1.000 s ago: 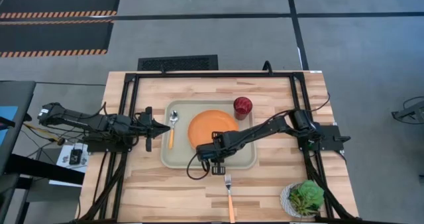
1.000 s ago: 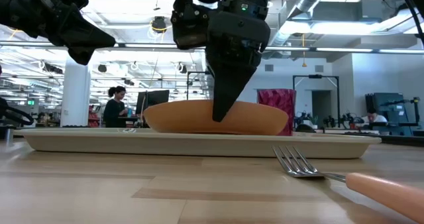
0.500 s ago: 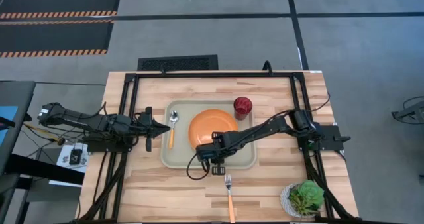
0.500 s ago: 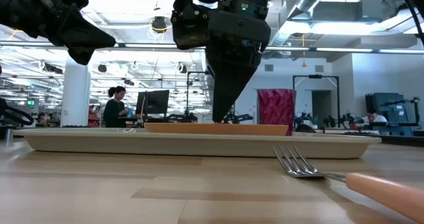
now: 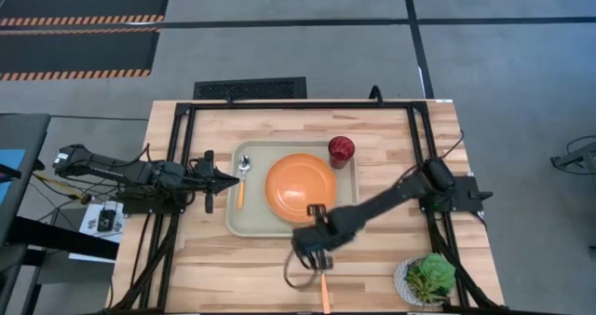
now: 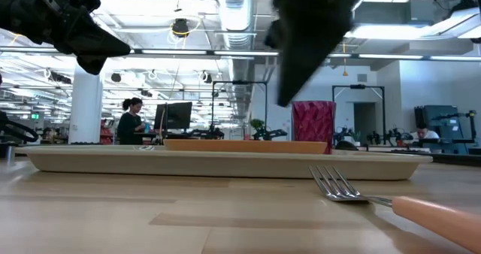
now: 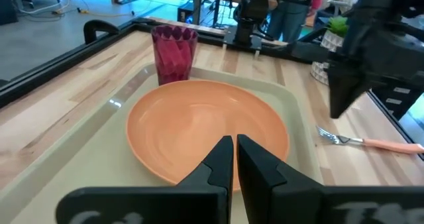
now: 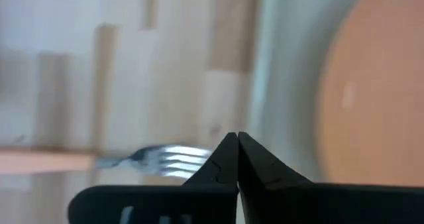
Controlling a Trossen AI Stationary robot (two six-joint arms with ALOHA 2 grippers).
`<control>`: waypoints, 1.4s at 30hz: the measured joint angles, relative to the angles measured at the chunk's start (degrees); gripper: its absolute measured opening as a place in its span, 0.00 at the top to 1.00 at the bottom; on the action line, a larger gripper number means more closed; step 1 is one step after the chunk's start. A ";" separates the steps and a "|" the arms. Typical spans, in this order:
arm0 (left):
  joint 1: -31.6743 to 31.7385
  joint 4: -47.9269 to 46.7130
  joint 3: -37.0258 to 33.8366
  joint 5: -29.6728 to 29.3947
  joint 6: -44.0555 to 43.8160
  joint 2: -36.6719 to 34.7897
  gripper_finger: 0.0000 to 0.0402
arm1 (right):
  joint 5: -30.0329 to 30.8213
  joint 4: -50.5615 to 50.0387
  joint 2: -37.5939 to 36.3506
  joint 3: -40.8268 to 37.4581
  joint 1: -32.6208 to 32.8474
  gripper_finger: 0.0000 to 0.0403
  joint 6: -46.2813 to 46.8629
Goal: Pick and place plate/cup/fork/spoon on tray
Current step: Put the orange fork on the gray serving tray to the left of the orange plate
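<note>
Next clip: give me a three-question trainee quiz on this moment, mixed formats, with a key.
1. True or false: the fork already lies on the tray.
2. Which item stands at the tray's far right corner in the high view?
A. the spoon
B. the cup
C. the potted plant
3. Fill in: the right tool hangs with its fingers together over the wooden table, near the fork's ____.

Key
1. False; it lies on the table, in front of the tray.
2. B
3. tines. The orange plate lies in the tray's middle; the left tool waits shut beside the spoon.
</note>
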 joint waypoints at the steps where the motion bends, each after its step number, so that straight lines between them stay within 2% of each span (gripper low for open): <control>1: 0.00 0.02 0.00 0.14 -0.14 -0.01 0.98 | 0.00 0.95 -0.48 -1.22 1.23 0.96 1.16; 7: -0.04 0.05 0.00 3.55 -1.39 0.00 0.98 | 0.07 8.86 -4.69 -12.22 7.41 0.98 10.77; 12: -1.42 0.07 0.00 3.96 -1.73 0.00 0.98 | 0.47 29.17 -10.23 -27.36 10.05 0.98 20.83; 15: -2.78 0.07 0.00 3.96 -1.80 0.00 0.98 | 4.19 40.34 -11.87 -35.33 11.09 0.98 27.64; 18: -4.13 0.04 0.00 3.42 -2.14 0.01 0.98 | 8.69 45.13 -12.94 -40.08 11.19 0.93 34.88; 23: -5.64 0.04 0.00 2.08 -2.24 0.00 0.98 | 10.66 49.25 -12.41 -42.70 10.52 0.76 40.03; 27: -6.26 -0.07 0.00 1.40 -2.26 0.03 0.98 | 10.68 51.96 -11.08 -42.91 9.56 0.62 39.37; 31: -6.43 -0.39 0.00 1.40 -2.26 0.51 0.98 | 10.61 53.76 -10.44 -42.76 9.06 0.52 38.35; 36: -6.43 -0.35 0.00 1.21 -2.26 1.93 0.98 | 10.64 55.74 -10.44 -42.78 8.29 0.49 36.85; 42: -6.43 -0.31 0.00 0.79 -2.52 3.88 0.98 | 10.75 56.82 -10.42 -42.75 7.29 0.53 35.71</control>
